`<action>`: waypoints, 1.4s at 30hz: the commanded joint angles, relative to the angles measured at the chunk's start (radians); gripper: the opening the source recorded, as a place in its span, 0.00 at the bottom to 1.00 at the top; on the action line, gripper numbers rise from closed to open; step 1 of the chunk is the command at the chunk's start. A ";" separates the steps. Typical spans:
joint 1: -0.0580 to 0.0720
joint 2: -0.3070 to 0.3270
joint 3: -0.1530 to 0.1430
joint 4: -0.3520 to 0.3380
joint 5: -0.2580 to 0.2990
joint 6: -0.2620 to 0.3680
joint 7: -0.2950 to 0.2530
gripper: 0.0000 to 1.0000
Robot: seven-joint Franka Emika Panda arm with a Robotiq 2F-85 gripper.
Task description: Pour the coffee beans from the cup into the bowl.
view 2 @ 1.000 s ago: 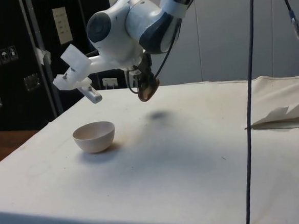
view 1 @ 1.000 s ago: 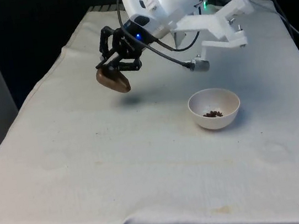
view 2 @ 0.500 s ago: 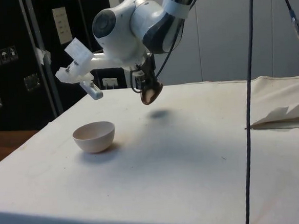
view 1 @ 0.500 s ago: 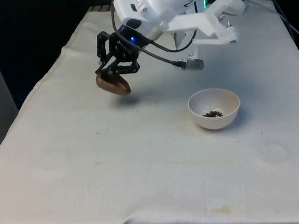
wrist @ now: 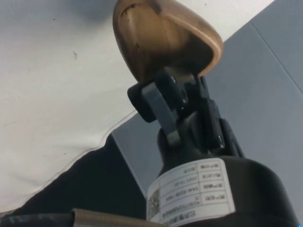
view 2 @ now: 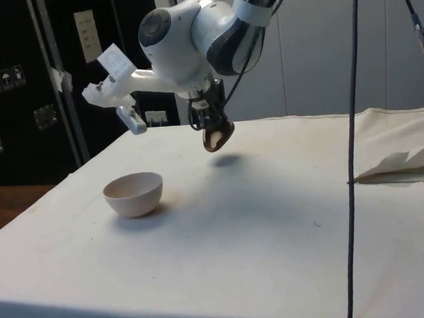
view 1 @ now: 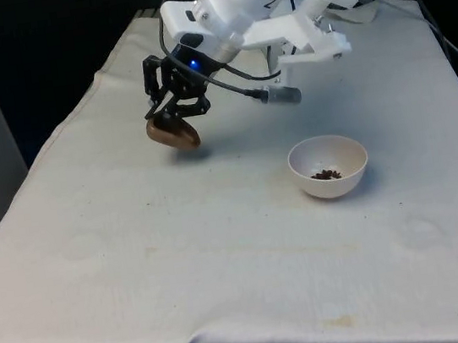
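We see the gripper (view 1: pixel 172 120) clamped on the rim of a smooth, rounded wooden cup (view 1: pixel 173 134), tilted above the cloth. The round white bowl (view 1: pixel 328 166), beans (view 1: pixel 326 175) inside, sits well apart at its four o'clock in the front view, with open cloth between.

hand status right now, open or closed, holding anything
Hand: closed on the rim of the brown cup, held tipped in the air above the cloth, off to the side of the white bowl.
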 commanded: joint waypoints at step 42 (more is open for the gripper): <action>-0.023 0.013 -0.103 -0.036 0.309 0.208 -0.299 0.00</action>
